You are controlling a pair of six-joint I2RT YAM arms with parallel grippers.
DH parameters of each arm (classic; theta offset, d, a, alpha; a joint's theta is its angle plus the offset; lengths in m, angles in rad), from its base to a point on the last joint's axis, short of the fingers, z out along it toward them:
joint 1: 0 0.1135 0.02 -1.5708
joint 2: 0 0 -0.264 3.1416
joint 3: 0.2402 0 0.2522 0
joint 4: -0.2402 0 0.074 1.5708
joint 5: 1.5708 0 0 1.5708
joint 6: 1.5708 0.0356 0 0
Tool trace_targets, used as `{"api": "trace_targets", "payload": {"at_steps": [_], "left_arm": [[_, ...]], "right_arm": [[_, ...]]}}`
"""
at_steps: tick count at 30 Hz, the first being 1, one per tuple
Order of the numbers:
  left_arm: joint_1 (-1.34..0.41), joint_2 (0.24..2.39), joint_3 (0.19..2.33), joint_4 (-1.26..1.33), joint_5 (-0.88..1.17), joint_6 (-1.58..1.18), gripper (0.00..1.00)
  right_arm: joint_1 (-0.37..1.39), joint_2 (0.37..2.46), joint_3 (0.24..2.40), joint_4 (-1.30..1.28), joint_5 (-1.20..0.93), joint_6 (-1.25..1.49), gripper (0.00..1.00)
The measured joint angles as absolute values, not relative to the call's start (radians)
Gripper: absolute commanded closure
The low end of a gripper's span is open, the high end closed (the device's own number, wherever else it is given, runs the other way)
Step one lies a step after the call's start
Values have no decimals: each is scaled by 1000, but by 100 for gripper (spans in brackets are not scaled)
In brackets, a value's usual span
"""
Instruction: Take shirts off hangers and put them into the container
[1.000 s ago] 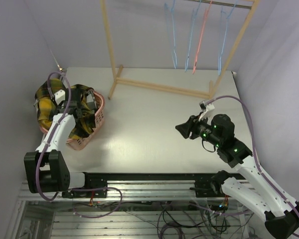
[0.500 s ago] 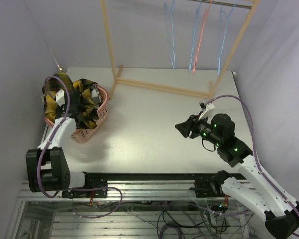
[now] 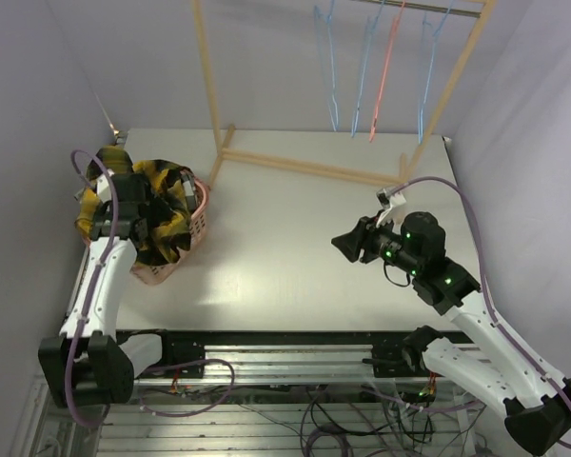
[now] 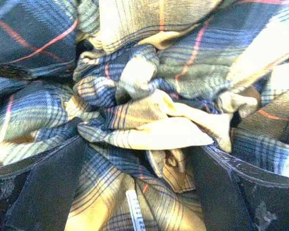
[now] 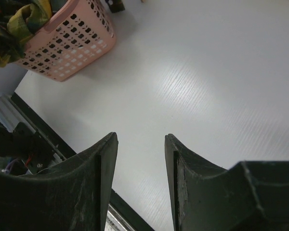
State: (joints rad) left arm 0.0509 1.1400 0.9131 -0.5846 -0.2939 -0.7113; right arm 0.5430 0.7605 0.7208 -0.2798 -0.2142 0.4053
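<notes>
Yellow-and-black plaid cloth fills the left wrist view. The shirt [image 4: 149,130] lies bunched directly beneath and between the fingers of the left gripper [image 4: 139,144]. The jaws of this gripper stand wide apart, one dark finger at each side of the crumpled folds, and the cloth lies loose between them rather than clamped. In the top external view the same gripper [image 3: 138,211] hangs over the salmon-pink basket [image 3: 202,205], and the shirt [image 3: 167,228] is heaped inside the basket and spills over its rim (part of it drapes down the side facing the left arm's base). The basket rests on the white table [image 3: 295,228] at its left edge. The right gripper [image 5: 139,139] is held above bare tabletop with its fingers parted and nothing between them. From this gripper the basket [image 5: 82,43] lies well ahead and to the left, with a fold of plaid showing above its slotted wall. Beyond the right gripper [image 3: 347,245], at the far edge of the table, stands the wooden rack [image 3: 209,86]. Three light blue hangers [image 3: 330,67] and one pink-red hanger [image 3: 385,71] hang bare from its rail.
</notes>
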Motion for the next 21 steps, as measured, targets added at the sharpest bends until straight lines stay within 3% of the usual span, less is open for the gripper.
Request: {"api": "trace_targets", "payload": {"at_steps": [9,12,15,18,21], "left_arm": [[51,987,1163,-683,-295,-555,2],[51,948,1195,-642,-229,-511,12],[36,927,1163,-553,-74,-487,7],[-94,953,1115,-493,-16,-468,5],[-357,1065,1119,-479,-85,-423,4]], "right_arm": [[543,788,741,-286,-220,399,53],[543,795,741,-297,-218,400,52],[543,806,741,-307,-210,407,50],[543,818,740,-313,-194,429,48],[543,828,738,-321,-158,466,46]]}}
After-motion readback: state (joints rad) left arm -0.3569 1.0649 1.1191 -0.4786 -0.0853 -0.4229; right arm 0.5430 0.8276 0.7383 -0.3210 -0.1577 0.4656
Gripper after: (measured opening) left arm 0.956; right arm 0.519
